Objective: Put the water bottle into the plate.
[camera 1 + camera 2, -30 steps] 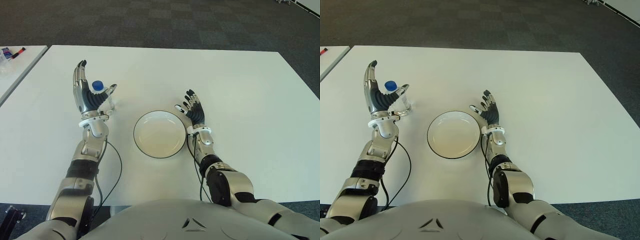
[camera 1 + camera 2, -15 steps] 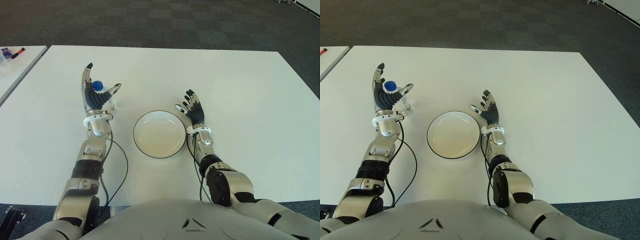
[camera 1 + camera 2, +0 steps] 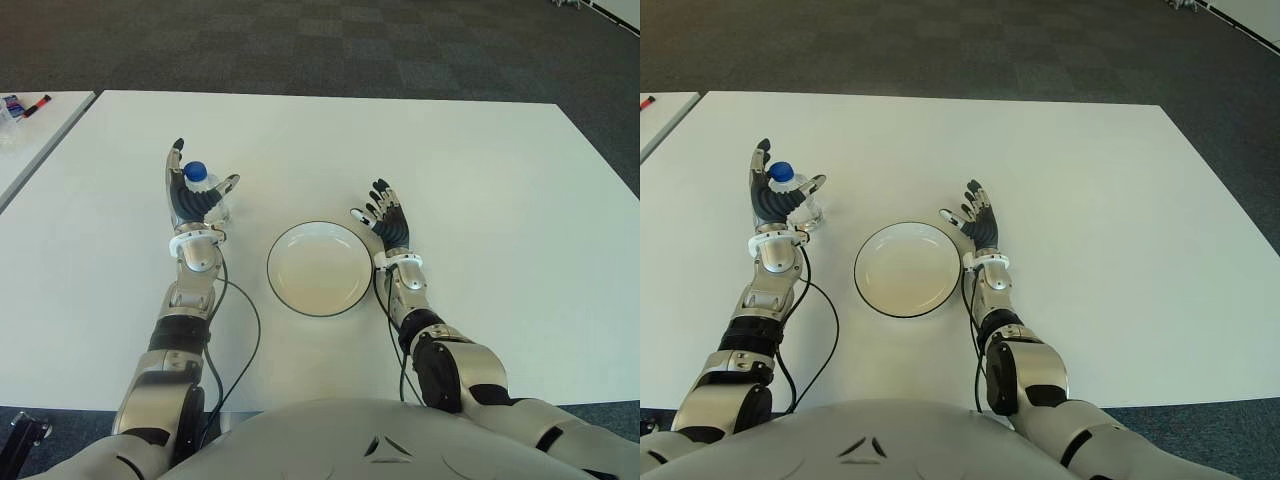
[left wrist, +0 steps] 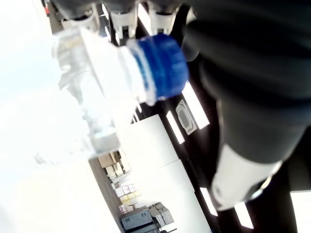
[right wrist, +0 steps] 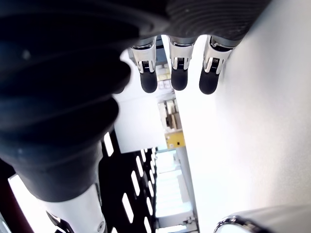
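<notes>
You see the left robot hand [image 3: 196, 197] spread open around the upright water bottle [image 3: 208, 194], gripping nothing; the right robot hand [image 3: 388, 220] open beside the plate [image 3: 318, 268].

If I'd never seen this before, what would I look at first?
Probably the left robot hand, fingers spread around a little bottle with a blue cap, standing on the left of the white table. Next, the empty round plate in the middle. The right robot hand shows open just right of the plate, holding nothing.
</notes>
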